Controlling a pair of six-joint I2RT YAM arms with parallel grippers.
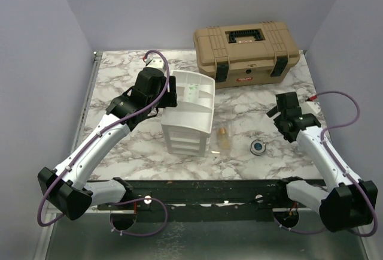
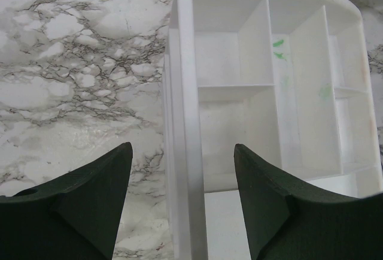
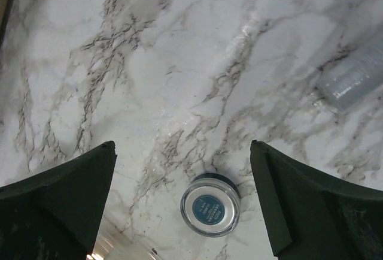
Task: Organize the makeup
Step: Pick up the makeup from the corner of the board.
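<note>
– Round blue-centred makeup compact (image 1: 258,147): where does it sit?
– On the white, grey-veined marble tabletop (image 1: 119,80), right of centre, lid up. It shows as a blue disc inside a clear, silvery rim. To its left, apart from it, lies a clear container with something amber-coloured in it. The container lies just beside the foot of the white plastic drawer unit (image 1: 190,113).
– Any writing?
– Pale print on the compact's blue lid, too small to read. The tan hard-shell toolbox (image 1: 245,53) at the back of the tabletop carries a red label on its front, also unreadable. Green smears mark the dividers in the drawer unit's top tray. At the right edge of the right wrist view, a greyish translucent item (image 3: 353,80) bears faint, blurred print.
– And the hands?
– Right hand (image 3: 182,146) is spread wide and holds nothing. It hangs above the tabletop, and the compact shows below the gap between its dark fingers (image 3: 60,206), untouched. Left hand (image 2: 182,152) is only partly open and empty, poised over the left wall of the drawer unit's tray. One finger is over marble, the other over the compartments.
</note>
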